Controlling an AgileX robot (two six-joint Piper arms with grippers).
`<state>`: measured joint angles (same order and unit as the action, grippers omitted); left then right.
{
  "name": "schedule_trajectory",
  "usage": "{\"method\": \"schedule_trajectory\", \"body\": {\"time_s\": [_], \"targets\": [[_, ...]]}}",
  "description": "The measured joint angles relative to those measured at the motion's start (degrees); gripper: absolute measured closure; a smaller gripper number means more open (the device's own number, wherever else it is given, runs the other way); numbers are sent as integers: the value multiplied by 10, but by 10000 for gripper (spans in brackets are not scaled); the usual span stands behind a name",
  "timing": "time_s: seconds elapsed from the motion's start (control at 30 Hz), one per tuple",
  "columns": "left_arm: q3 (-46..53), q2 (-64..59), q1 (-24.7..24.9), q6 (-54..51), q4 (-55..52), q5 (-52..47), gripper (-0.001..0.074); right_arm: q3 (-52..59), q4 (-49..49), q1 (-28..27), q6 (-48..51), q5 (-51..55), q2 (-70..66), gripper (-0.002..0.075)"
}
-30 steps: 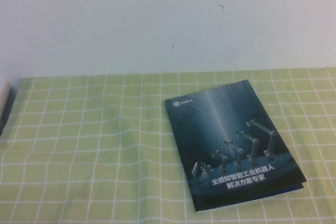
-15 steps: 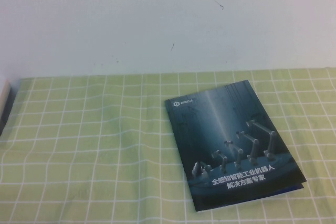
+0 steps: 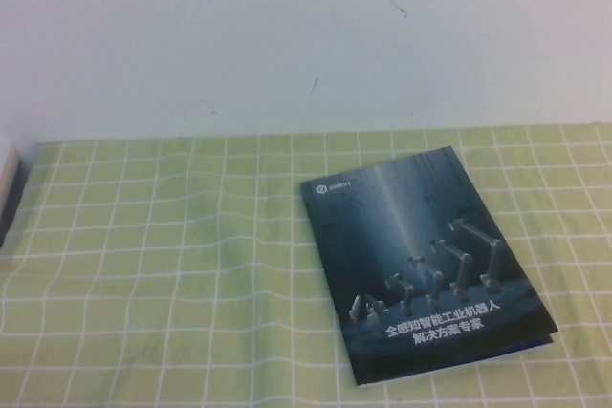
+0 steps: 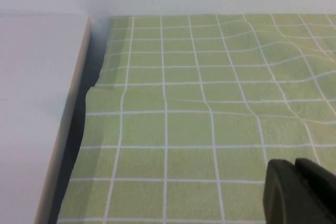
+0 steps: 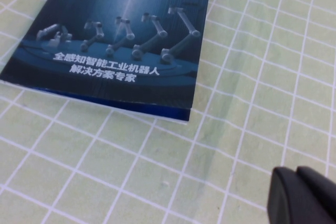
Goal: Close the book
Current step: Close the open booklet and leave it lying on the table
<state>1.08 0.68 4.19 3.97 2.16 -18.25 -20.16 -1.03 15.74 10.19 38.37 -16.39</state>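
On the tabletop cloth (image 3: 172, 255) the book (image 3: 421, 265) lies shut (seemingly done), so left tool (image 4: 295, 167) over bare cloth and right tool (image 5: 295, 174) near its corner, both pinched together, should avoid nudging it.

Pretty sure I was in a robotics lab test setup: plain white wall (image 3: 287, 35), green checked cloth (image 3: 143, 236), robot-arm brochure (image 3: 426, 269).
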Motion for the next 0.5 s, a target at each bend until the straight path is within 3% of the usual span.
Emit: {"method": "schedule_trajectory", "body": {"time_s": [0.33, 0.5], "targets": [[0, 0, 0, 0, 0, 0, 739, 1, 5, -6, 0, 0, 17, 729], [0, 0, 0, 0, 0, 0, 739, 8, 14, -71, 0, -9, 72, 729]]}}
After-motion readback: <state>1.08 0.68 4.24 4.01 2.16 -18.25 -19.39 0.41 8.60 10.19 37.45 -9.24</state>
